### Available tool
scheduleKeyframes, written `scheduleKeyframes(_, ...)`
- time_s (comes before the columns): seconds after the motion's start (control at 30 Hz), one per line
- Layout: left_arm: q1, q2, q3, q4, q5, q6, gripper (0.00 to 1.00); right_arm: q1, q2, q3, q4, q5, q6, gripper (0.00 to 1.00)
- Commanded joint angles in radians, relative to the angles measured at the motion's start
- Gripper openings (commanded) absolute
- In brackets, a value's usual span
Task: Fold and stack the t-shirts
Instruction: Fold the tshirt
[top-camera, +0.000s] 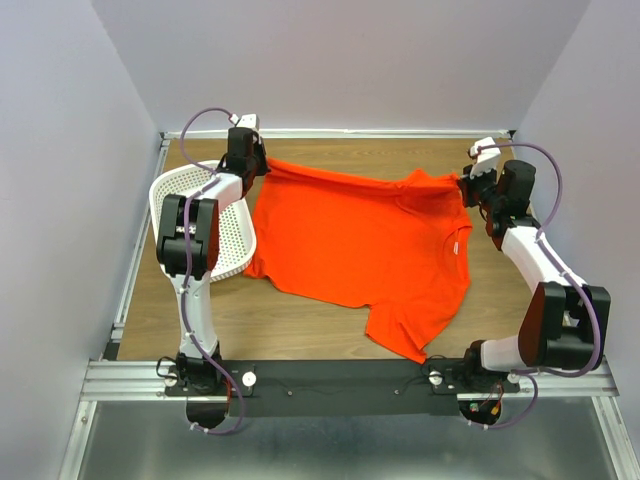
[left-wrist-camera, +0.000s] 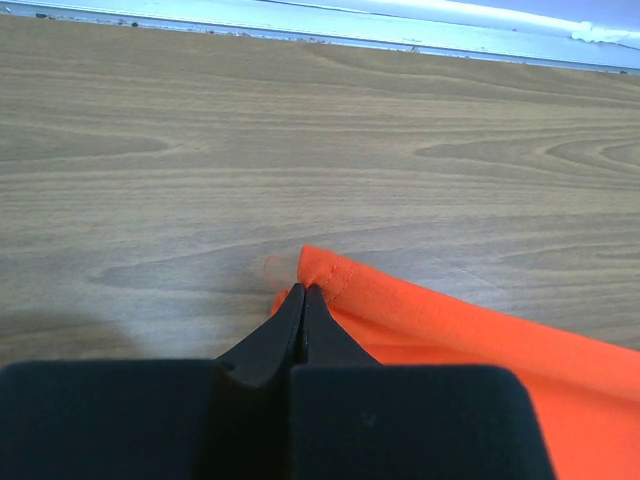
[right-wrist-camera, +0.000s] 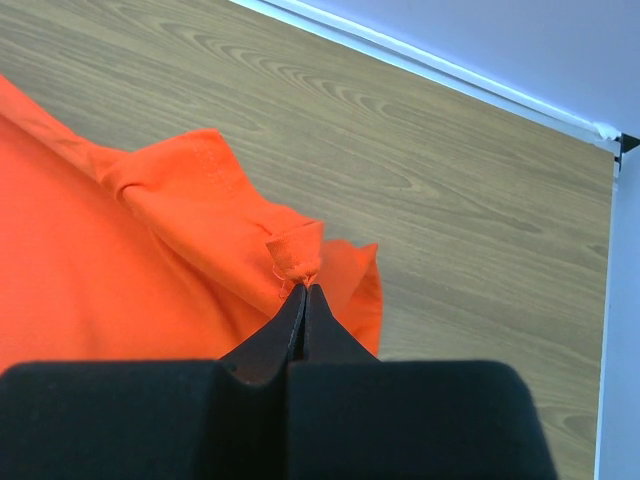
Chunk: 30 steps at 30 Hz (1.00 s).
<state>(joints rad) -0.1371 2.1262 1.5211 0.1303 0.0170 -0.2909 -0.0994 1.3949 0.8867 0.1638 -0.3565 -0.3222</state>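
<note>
Operator: Basket sat far left, with the left arm reaching over it. Left gripper was pinched fully closed on the far-left hem corner of the t-shirt. The left wrist view showed only the very edge of cloth between the tips.

Reviewer: Where was the shirt?

Operator: Spread on the table between the arms. Its back edge was drawn into a line from one gripper to the other, the collar lay toward the right, and one sleeve trailed toward the near edge. Right gripper was also clamped tight, on a small bunched nub of fabric at the right sleeve.

Reviewer: Risks?

Operator: Three, in my judgement.
1. The left bite was shallow, so more tension or a quick lift could pull the hem out and drop that corner.
2. The left-side cloth lay just beside the basket, so a sweep that way could snag the rim or shove the basket.
3. The right grip held a wad, not a flat edge, so a fold from there would likely come out skewed, with the trailing sleeve dragging underneath.

Reviewer: Cause in short?

Operator: Marginal grips plus uneven pull.
</note>
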Motion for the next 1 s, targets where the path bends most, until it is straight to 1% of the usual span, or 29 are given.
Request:
scheduleKeyframes(0.0, 0.011, -0.057, -0.025, 0.003, 0.005, 0.022, 0.00, -0.011, -0.024, -0.015, 0.017, -0.010, -0.009, 0.01)
scheduleKeyframes(0.6, 0.011, -0.107, -0.081, 0.003, -0.002, 0.029, 0.00, -0.014, 0.042, -0.002, 0.019, 0.002, -0.012, 0.01)
scheduleKeyframes(0.97, 0.011, -0.115, -0.093, -0.015, -0.009, 0.030, 0.00, -0.020, 0.050, 0.000, 0.017, 0.014, -0.012, 0.01)
